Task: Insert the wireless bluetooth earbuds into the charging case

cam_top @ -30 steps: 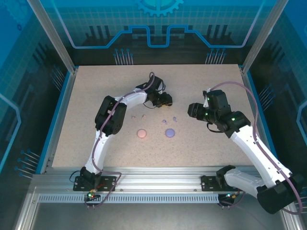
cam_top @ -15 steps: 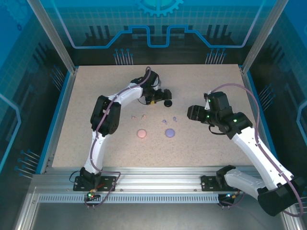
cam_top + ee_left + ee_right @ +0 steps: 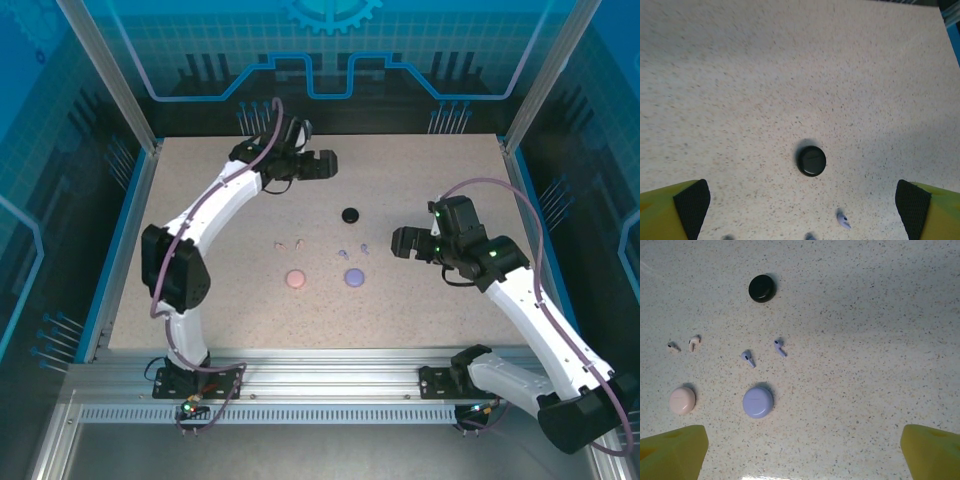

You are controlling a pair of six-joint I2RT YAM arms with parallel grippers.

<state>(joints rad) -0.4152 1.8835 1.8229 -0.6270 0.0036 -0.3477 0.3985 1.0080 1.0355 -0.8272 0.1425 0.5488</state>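
Three round cases lie shut on the speckled table: black (image 3: 350, 214) (image 3: 811, 160) (image 3: 762, 288), pink (image 3: 296, 279) (image 3: 682, 400) and lavender (image 3: 354, 277) (image 3: 758, 402). Two pale pink earbuds (image 3: 673, 346) (image 3: 694, 342) lie above the pink case. Two lavender earbuds (image 3: 747, 358) (image 3: 780, 347) lie above the lavender case; one of them (image 3: 842, 219) also shows in the left wrist view. My left gripper (image 3: 322, 165) (image 3: 801, 210) is open and empty at the far side, well behind the black case. My right gripper (image 3: 400, 243) (image 3: 802, 455) is open and empty, right of the lavender earbuds.
The table's blue rim (image 3: 125, 220) and the enclosure posts (image 3: 150, 140) bound the work area. Bare tabletop (image 3: 440, 180) stretches around the small cluster of cases and earbuds.
The left gripper opened, left the black case on the table and swung back towards the far left. The right gripper opened wide and drew slightly back.
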